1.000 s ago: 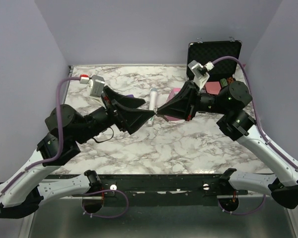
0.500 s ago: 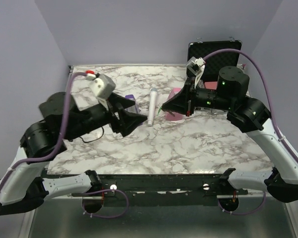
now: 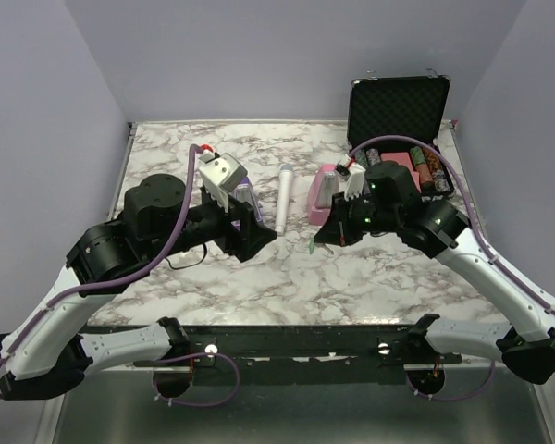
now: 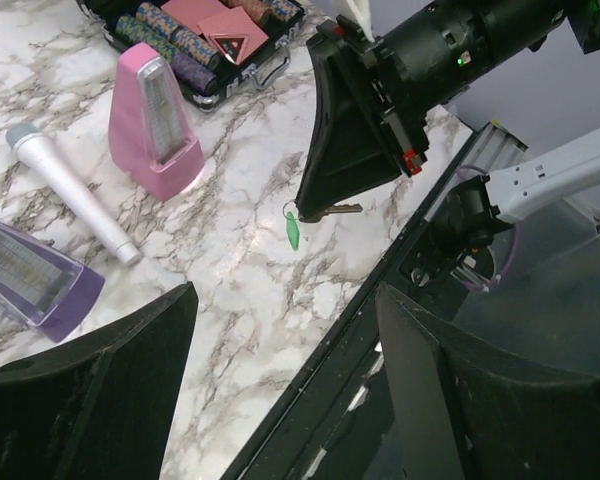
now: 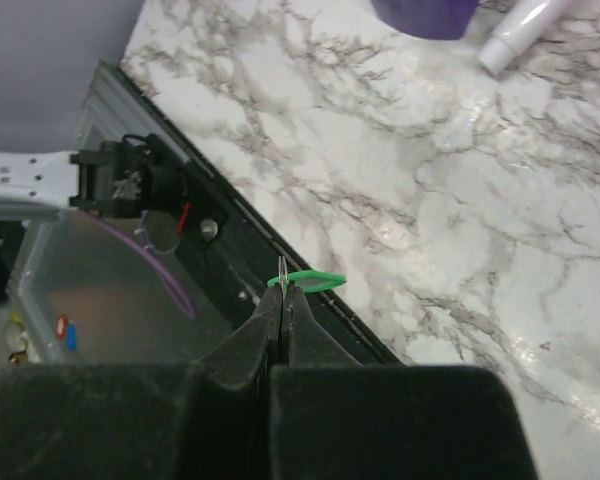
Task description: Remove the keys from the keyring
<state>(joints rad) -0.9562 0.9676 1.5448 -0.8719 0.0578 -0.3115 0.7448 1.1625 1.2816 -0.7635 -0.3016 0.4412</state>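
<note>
My right gripper (image 3: 317,238) is shut on the thin grey keyring (image 5: 282,270) and holds it above the marble table, near its front middle. A green tag and a metal key (image 5: 312,280) hang from the ring beside the fingertips (image 5: 276,305). In the left wrist view the green tag dangles under the right gripper (image 4: 306,211), and the key sticks out sideways there. The key also shows in the top view (image 3: 312,247). My left gripper (image 3: 262,237) is open and empty, to the left of the key, its fingers (image 4: 100,380) wide apart.
A white microphone (image 3: 284,196) lies mid-table between a purple metronome (image 3: 244,198) and a pink metronome (image 3: 325,191). An open black case (image 3: 398,100) with poker chips stands at the back right. The table's front edge (image 3: 277,325) lies nearer to me than both grippers.
The two grippers, tip to tip a second ago, have pulled apart. My right gripper has moved down and nearer with the ring, green tag and key. My left gripper has moved down.
</note>
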